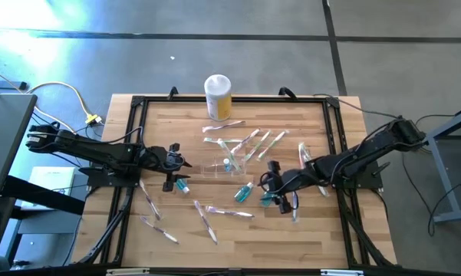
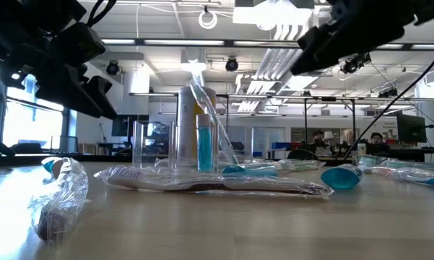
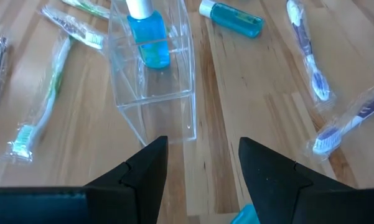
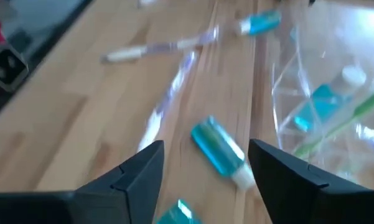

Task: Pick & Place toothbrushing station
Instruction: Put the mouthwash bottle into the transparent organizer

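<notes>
The toothbrushing station is a clear plastic container standing on its base on the wood at the table's middle. A blue bottle stands in it, with a green toothbrush. My left gripper is open, just left of the station and pointing at it, with nothing between its fingers. My right gripper is open to the station's right. A small blue bottle lies flat on the wood just ahead of its fingertips, apart from them.
A white-lidded yellow jar stands at the far edge. Several wrapped toothbrushes and small blue bottles lie scattered over the table. A wrapped toothbrush lies near the front. A black frame borders the tabletop.
</notes>
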You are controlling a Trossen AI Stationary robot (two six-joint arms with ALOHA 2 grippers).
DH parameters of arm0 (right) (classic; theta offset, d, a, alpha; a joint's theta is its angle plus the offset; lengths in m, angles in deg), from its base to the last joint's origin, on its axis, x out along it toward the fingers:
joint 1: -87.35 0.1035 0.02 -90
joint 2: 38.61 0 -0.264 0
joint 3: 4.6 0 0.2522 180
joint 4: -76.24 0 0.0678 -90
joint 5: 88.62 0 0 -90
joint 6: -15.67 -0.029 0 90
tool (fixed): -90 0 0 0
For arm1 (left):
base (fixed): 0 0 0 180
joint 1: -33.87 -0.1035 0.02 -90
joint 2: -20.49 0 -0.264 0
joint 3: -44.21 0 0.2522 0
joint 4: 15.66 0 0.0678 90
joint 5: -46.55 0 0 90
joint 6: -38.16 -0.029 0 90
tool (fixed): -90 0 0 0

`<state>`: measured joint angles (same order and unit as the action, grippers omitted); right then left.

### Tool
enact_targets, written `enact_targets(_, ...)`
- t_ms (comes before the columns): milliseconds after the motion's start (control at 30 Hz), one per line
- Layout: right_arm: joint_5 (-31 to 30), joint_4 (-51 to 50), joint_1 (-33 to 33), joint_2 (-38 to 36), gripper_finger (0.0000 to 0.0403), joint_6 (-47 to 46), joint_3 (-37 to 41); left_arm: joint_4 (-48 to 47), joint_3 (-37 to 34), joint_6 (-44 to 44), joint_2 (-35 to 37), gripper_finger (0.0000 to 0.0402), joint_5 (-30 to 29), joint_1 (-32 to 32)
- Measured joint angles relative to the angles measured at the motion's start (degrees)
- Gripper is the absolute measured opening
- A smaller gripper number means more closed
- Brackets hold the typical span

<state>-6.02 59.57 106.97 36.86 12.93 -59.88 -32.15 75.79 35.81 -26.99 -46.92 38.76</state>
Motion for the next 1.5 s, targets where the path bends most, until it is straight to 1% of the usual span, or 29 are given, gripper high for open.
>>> enact_targets(267, 0.05, -5.48, 0.02, -0.02, 0.0216, -0.61, 0.0, 0.06, 0.0, -0.17, 0.0, 0.0191, 0.02, 0.0)
enact_targets(500, -0.59, -13.8, 0.0, -0.04, 0.0215, 0.0, -0.02, 0.06, 0.0, -0.17, 0.0, 0.0191, 0.02, 0.0)
enact_targets(667, -0.46, -13.45, 0.0, 0.02, 0.0215, 3.35, -0.02, 0.06, 0.0, -0.17, 0.0, 0.0191, 0.02, 0.0)
enact_targets(800, -0.15, -11.67, 0.0, 2.73, 0.0215, 4.5, -0.02, 0.06, 0.0, -0.17, 0.0, 0.0191, 0.02, 0.0)
enact_targets(1200, 0.31, -7.15, 0.0, 15.57, 0.0215, 4.55, -0.04, 0.06, 0.0, -0.15, 0.0, 0.0191, 0.02, 0.0)
enact_targets(1333, 0.47, -6.89, 0.0, 18.49, 0.0215, 4.39, -0.19, 0.08, 0.0, -0.15, 0.0, 0.0191, 0.02, 0.0)
enact_targets(1500, -0.76, -6.58, -0.18, 20.17, 0.0215, 4.05, -0.22, 0.1, 0.0, -0.15, 0.0, 0.0191, 0.02, 0.0)
